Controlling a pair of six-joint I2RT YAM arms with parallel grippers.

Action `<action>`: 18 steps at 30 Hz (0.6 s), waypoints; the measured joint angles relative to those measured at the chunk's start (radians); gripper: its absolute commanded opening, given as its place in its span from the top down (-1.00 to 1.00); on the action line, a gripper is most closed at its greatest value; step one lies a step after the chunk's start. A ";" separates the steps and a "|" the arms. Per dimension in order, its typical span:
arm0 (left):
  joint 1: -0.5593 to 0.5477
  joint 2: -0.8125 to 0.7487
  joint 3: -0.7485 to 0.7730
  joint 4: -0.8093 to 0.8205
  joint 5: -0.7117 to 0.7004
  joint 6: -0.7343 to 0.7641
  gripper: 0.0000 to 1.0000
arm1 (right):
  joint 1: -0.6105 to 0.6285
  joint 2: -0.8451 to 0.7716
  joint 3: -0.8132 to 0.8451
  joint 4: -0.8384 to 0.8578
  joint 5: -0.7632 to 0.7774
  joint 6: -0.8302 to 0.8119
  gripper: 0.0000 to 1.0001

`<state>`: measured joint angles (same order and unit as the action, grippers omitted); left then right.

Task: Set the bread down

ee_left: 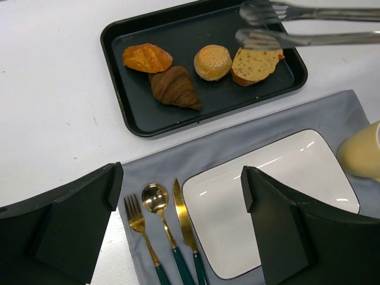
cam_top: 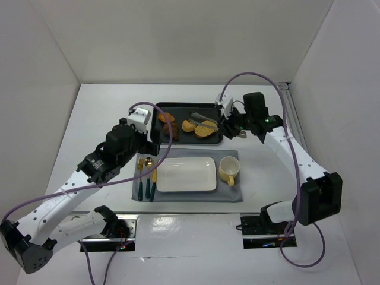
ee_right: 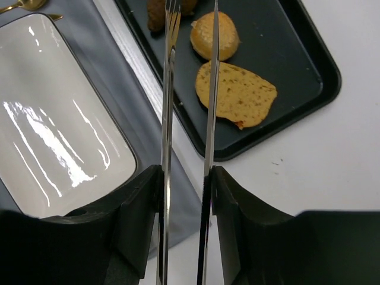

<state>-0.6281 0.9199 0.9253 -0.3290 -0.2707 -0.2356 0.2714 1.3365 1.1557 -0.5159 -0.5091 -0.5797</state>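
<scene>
The croissant [ee_left: 174,88] on the tray [ee_left: 136,113] looks light, flaky and crushable, so I plan to nip its thick middle gently with the tongs [ee_right: 168,119] my right gripper [ee_right: 187,184] clamps; left gripper [ee_left: 178,231] gapes empty.

Black tray [ee_left: 135,98], round bun [ee_left: 213,62], tan slice [ee_left: 256,64], steel tongs [ee_left: 320,38], white plate [ee_left: 219,208], yellow cup [cam_top: 228,170], grey mat [ee_left: 237,142]

The white table [ee_left: 53,119] carries a black tray [ee_left: 135,95] and, just beside it, a grey placemat [ee_left: 237,138].
</scene>
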 measured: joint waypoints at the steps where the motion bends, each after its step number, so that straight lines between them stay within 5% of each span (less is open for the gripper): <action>1: 0.000 0.000 0.000 0.000 -0.005 0.000 -1.00 | 0.016 0.017 0.008 0.004 0.018 0.007 0.03; 18: 0.000 -0.001 0.000 0.000 -0.024 0.000 -1.00 | 0.197 0.272 0.139 0.018 0.126 0.040 -0.06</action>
<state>-0.6281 0.9192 0.9253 -0.3290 -0.2943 -0.2356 0.4686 1.6081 1.2949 -0.4984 -0.3836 -0.5396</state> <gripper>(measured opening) 1.000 0.533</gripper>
